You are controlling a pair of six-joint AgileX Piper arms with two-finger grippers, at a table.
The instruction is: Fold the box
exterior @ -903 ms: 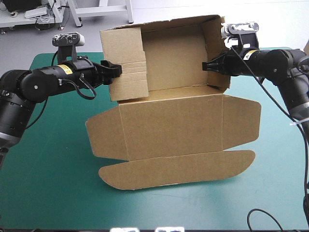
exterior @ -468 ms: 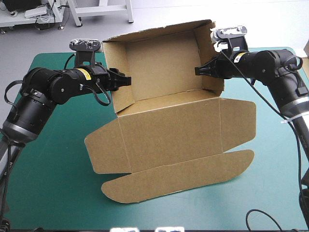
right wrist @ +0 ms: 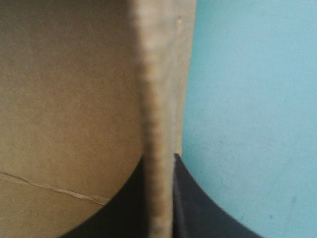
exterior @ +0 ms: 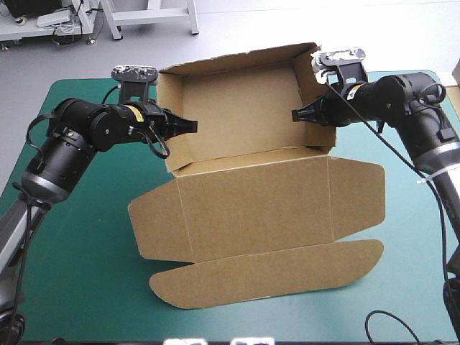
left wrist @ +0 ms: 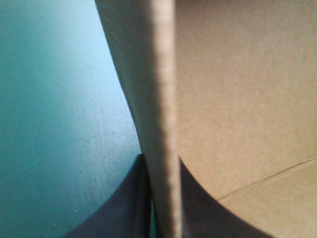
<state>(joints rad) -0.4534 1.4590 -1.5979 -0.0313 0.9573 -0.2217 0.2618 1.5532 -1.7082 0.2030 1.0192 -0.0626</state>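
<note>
as two claws (exterior: 192, 126) (exterior: 295, 115) clamp it, one box (exterior: 244, 100) hangs — open.

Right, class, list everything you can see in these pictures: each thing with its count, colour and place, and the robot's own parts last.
box: one, brown, above the middle of the table; walls raised on its far half, lid flat toward the near edge.
table cover: one, teal-green, under the box.
left gripper: one, black fingers, clamped on the edge of the box's left wall.
right gripper: one, black fingers, clamped on the edge of the box's right wall.
</note>
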